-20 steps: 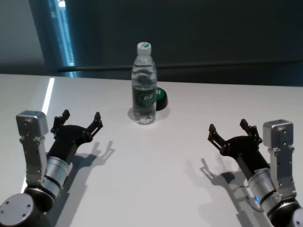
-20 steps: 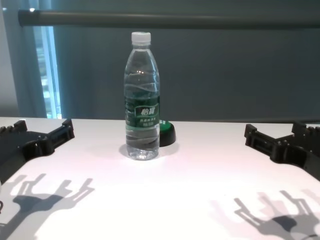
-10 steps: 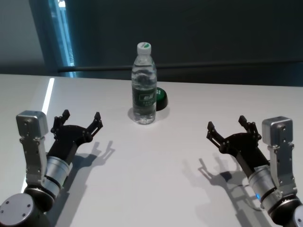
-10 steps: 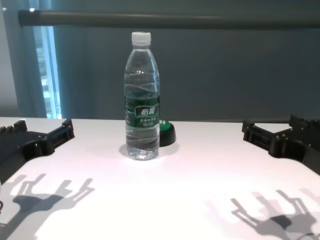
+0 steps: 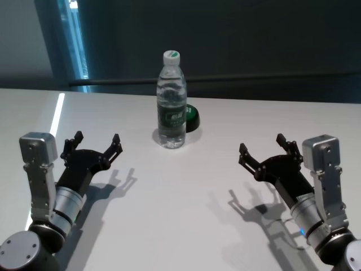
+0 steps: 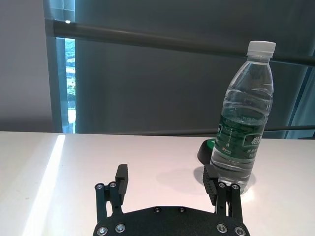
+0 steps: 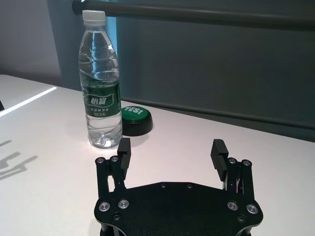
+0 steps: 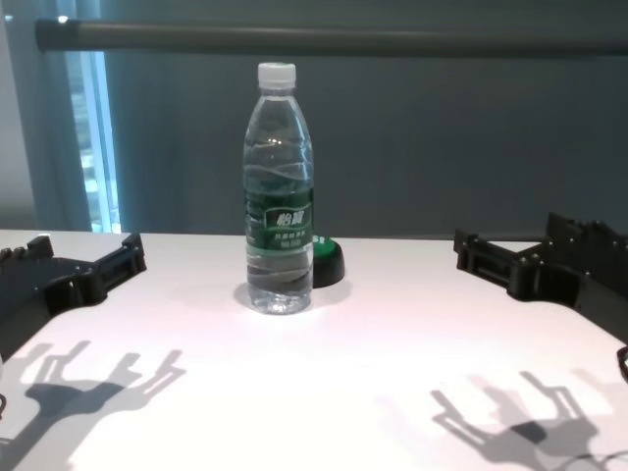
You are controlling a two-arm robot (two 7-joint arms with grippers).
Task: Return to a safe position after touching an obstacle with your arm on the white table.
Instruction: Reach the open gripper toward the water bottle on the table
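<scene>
Nearest, over the white table (image 5: pixel 186 226): left gripper (image 5: pixel 93 142) low on the left side, fingers spread wide with nothing between them; right gripper (image 5: pixel 264 151) opposite on the right side, fingers likewise spread and empty, casting a forked shadow on the tabletop below. Both well apart from anything standing on the surface. Farther back, near the middle of the table toward its far edge: the water bottle (image 5: pixel 171 101), upright, white screw cap on, clear body with a dark green label band around the waist. Just behind it and slightly to its right, a low black-and-green round puck (image 5: pixel 192 118), very close to the bottle's base, contact not discernible. Judging by the looks: tall and narrow on a small base, thin plastic, seemingly full of water, so moderately heavy yet easy to topple from a push high up; smooth walls likely slippery, yielding under a hard squeeze. Safest place for contact probably low on the body or at the labelled waist, gently, with a forearm or finger side rather than a swing near the cap.
</scene>
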